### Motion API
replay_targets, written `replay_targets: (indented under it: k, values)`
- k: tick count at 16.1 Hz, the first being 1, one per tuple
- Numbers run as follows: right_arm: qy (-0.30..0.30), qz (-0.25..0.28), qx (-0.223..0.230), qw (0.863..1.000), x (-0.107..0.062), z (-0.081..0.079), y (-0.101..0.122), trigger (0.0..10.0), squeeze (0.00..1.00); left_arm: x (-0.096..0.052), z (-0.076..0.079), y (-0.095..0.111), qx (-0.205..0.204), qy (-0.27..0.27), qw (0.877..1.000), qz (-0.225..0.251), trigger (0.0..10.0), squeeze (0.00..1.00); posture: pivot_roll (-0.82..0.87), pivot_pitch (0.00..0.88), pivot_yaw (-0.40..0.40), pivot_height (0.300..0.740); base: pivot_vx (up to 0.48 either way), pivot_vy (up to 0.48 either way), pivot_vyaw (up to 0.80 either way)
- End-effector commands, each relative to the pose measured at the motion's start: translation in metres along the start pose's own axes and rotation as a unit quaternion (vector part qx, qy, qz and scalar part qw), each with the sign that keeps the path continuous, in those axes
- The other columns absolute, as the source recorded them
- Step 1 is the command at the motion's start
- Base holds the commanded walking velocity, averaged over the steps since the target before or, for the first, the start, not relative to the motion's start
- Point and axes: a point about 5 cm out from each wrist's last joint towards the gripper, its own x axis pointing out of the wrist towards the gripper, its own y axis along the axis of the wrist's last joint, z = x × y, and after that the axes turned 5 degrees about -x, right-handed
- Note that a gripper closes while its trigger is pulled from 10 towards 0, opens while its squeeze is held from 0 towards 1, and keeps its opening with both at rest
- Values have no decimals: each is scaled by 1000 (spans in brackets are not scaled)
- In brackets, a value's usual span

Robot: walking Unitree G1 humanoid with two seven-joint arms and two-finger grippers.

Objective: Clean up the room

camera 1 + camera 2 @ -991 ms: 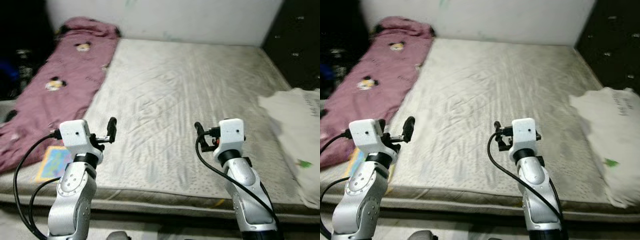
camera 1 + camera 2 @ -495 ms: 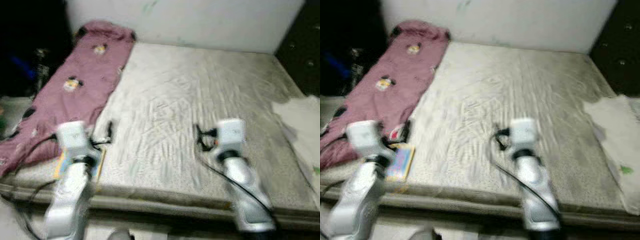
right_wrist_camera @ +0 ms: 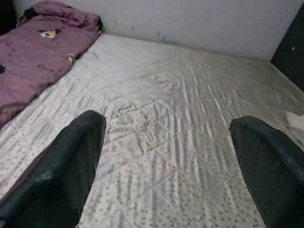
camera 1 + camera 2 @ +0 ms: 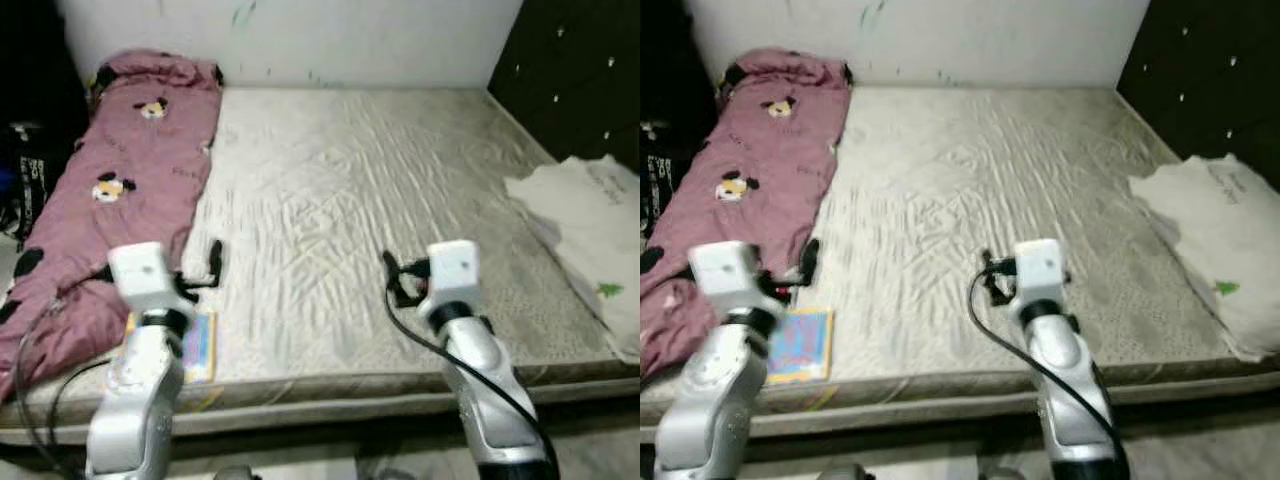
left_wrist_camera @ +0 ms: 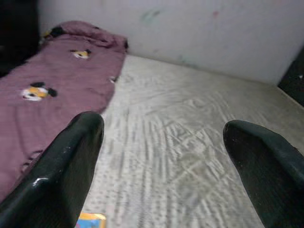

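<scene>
Head views: picture book [image 4: 800, 345] lies flat at the mattress [image 4: 350, 200] near edge, just below the left gripper [image 4: 214, 262], long axis running away from robot; left arm is clearly nearer. Right gripper [image 4: 392, 278] hovers mid-mattress.
Left wrist: fingers [image 5: 71, 161] spread, empty, book corner underneath.
Right wrist: fingers [image 3: 66, 166] spread, empty.

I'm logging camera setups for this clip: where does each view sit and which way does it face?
Eye views: on the head, looking down at the mattress, both arms, left gripper, right gripper.
Left wrist view: along its open fingers toward the blanket.
Right wrist view: along its open fingers across the mattress.
All share mattress and blanket.
</scene>
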Motion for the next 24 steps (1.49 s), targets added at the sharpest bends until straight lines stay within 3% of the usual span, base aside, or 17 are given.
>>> replay_targets:
  k: [1, 19, 24]
  values:
    - [-14, -2, -4, 1000, -1, 9, 0, 10000, 0, 1, 8, 0, -4, -11, 1000, -1, 10000, 0, 7, 0, -14, 740, 0, 480, 0]
    - [-14, -2, -3, 1000, 1, 10, 1, 10000, 0, 4, 10, 0, 1, -14, 1000, 4, 10000, 0, 3, 0, -14, 740, 0, 480, 0]
    - [-7, 6, -6, 1000, 1, 9, 3, 10000, 0, 4, 13, 2, 5, -25, 1000, 10, 10000, 0, 3, 0, -13, 740, 0, 0, 0]
